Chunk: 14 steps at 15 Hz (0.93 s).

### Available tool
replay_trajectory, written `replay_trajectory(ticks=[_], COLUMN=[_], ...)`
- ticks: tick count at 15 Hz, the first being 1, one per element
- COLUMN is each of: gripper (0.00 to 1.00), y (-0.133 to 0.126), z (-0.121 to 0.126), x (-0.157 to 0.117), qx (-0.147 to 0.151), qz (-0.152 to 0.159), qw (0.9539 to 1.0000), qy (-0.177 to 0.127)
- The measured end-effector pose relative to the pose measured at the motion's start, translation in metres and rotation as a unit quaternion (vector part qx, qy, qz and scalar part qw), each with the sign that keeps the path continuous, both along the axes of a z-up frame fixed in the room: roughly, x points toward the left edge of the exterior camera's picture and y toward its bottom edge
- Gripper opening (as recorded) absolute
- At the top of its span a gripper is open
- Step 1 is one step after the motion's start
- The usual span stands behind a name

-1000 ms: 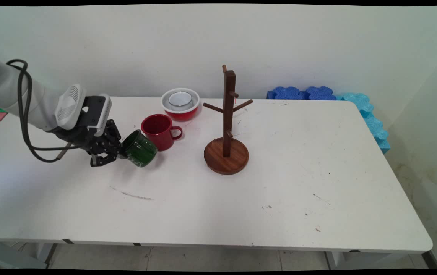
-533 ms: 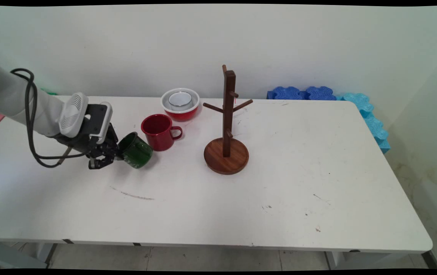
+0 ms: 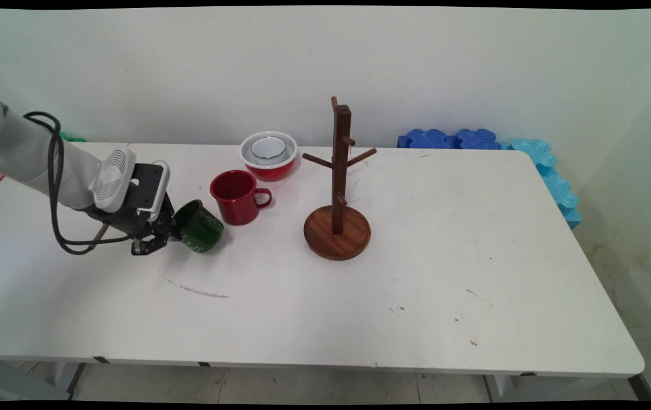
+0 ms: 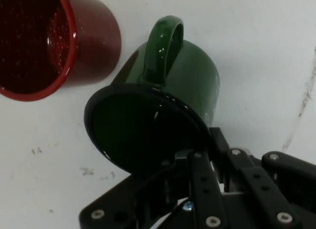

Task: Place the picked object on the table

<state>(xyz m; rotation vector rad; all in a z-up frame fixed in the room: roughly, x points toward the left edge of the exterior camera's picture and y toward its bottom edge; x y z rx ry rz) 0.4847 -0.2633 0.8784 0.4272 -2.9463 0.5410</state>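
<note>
Pincer: the pincer (image 3: pixel 167 236) gripped the rim of the green mug (image 3: pixel 200 226), one finger inside the mouth and one outside.
Mug: tilted on its side, mouth toward the hand, low over the tabletop (image 3: pixel 416 285); whether it touched could not be told.
Nearby: a red mug (image 3: pixel 238 196) stood just beside it.
Beyond: a red bowl (image 3: pixel 269 154) and a wooden mug tree (image 3: pixel 337 193) stood farther right.
</note>
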Motion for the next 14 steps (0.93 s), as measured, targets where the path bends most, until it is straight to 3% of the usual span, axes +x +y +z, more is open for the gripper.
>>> replay_trajectory(ticks=[5,6,14], gripper=[0.0,1.0,1.0], y=[0.001,0.002,0.004], z=[-0.007,-0.007,-0.014], x=[0.001,0.001,0.001], qx=[0.0,0.0,0.003], qz=[-0.001,-0.002,-0.002], qw=[1.0,1.0,0.9999], qy=[-0.008,-0.009,-0.011])
